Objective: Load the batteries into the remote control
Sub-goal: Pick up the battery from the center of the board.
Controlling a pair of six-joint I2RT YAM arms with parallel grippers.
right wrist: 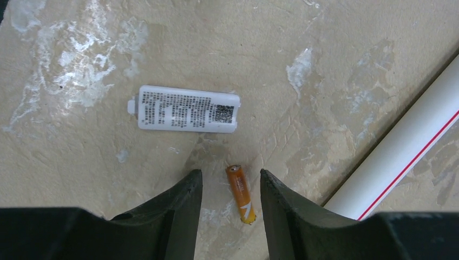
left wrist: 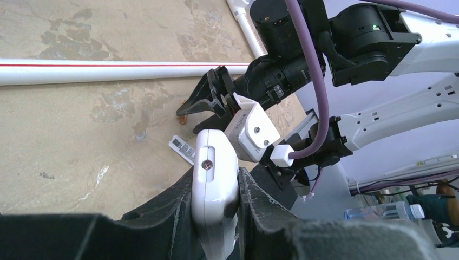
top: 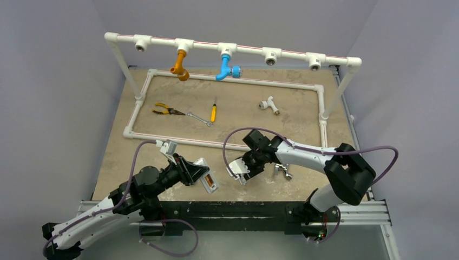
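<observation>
My left gripper is shut on the white remote control and holds it edge-on well above the table. It also shows in the left wrist view, clamped between my fingers. An orange strip, apparently one battery, shows in its open back. My right gripper is open and low over the table. The other orange battery lies on the table between its fingers, untouched. The white battery cover, label side up, lies just beyond it. The right gripper is right of the remote.
A white pipe frame lies on the table, and its near rail runs close to my right gripper. An orange tap and a blue tap hang from the far bar. Pliers, wrench, screwdriver and a white fitting lie inside the frame.
</observation>
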